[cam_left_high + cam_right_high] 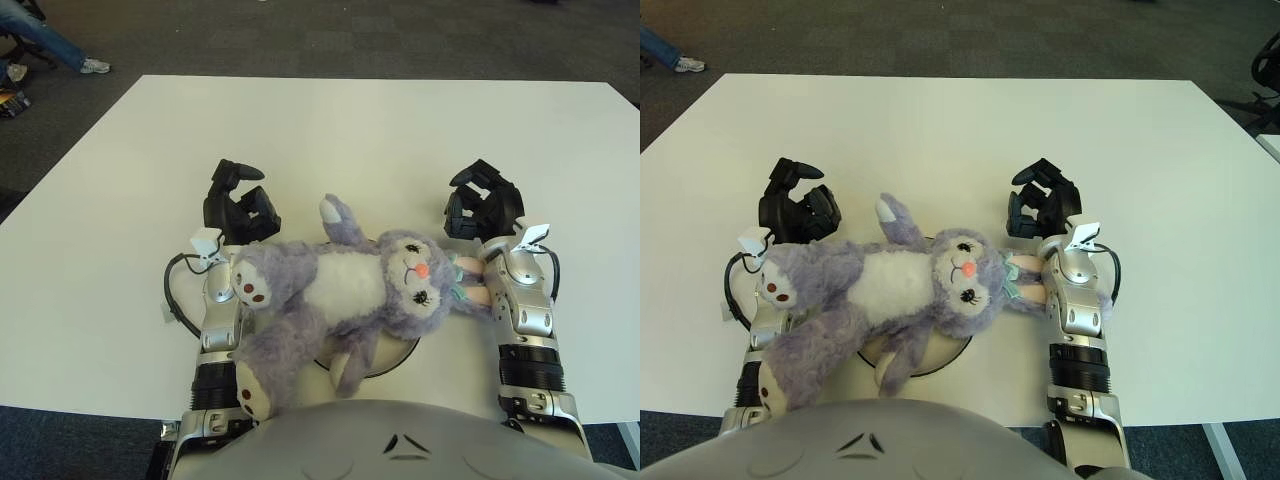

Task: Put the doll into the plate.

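A purple plush rabbit doll [345, 290] lies on its back across a small dark-rimmed plate [398, 357], of which only the near rim shows under it. Its head points right, and its ears pass under my right wrist. Its legs drape over my left forearm toward the table's near edge. My left hand [238, 206] is above the table just beyond the doll's feet, fingers loosely apart and holding nothing. My right hand [482, 204] sits beyond the doll's head, relaxed and empty.
The white table [360, 140] stretches wide beyond the hands. A black cable [172, 300] loops beside my left forearm. Dark carpet surrounds the table, with a person's shoe [94, 66] at far left and a chair [1266, 70] at far right.
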`<state>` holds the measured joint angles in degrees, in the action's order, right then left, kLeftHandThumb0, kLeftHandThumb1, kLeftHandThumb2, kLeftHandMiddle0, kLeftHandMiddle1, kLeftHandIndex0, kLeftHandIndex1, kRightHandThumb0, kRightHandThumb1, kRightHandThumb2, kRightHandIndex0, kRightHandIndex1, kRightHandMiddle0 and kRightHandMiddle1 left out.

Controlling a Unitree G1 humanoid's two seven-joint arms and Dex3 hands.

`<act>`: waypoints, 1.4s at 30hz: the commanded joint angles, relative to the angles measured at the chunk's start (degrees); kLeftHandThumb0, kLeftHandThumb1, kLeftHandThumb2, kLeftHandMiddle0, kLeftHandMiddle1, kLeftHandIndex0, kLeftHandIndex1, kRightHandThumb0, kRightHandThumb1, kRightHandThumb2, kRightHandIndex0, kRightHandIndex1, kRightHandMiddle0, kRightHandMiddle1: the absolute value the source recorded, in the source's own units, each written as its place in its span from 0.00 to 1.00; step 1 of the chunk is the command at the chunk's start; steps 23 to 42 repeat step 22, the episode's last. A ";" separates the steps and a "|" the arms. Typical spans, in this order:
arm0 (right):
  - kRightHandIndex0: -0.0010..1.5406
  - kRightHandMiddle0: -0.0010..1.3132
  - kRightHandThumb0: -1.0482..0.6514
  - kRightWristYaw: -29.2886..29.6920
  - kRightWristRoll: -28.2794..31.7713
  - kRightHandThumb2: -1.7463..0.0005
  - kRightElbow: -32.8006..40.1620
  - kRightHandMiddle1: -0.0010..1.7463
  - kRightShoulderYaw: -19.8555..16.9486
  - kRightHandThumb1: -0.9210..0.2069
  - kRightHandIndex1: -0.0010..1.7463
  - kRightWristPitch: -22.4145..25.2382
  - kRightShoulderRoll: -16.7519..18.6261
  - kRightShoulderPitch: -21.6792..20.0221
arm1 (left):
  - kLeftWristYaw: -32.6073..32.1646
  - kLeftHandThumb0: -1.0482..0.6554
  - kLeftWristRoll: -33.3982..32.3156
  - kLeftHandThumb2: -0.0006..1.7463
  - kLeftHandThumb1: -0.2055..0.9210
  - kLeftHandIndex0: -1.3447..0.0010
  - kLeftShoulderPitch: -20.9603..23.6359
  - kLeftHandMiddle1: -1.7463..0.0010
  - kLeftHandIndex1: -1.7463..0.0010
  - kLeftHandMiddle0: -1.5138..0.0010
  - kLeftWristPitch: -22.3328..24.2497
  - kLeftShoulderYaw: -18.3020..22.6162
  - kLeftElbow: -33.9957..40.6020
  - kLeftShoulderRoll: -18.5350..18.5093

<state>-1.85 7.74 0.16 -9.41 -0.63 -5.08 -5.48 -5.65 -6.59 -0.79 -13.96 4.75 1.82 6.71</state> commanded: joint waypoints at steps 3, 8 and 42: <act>0.53 0.56 0.61 0.06 0.16 0.13 -0.45 0.83 -0.27 0.77 1.00 0.44 -0.08 -0.58 | -0.04 0.35 -0.45 0.71 0.52 0.59 -3.14 0.00 0.00 0.18 0.58 0.30 -1.67 0.76; 0.53 0.56 0.61 -0.02 0.10 0.13 -0.45 0.83 -0.22 0.77 1.00 0.16 -0.09 -0.57 | -0.16 0.35 -0.21 0.71 0.52 0.59 -3.19 0.00 0.00 0.18 0.74 0.25 -1.53 0.68; 0.53 0.57 0.61 0.13 0.44 0.13 -0.05 0.82 -0.30 0.77 1.00 0.69 0.18 -0.50 | -0.02 0.35 -0.01 0.70 0.53 0.59 -3.26 0.00 0.00 0.19 0.75 0.24 -1.53 0.47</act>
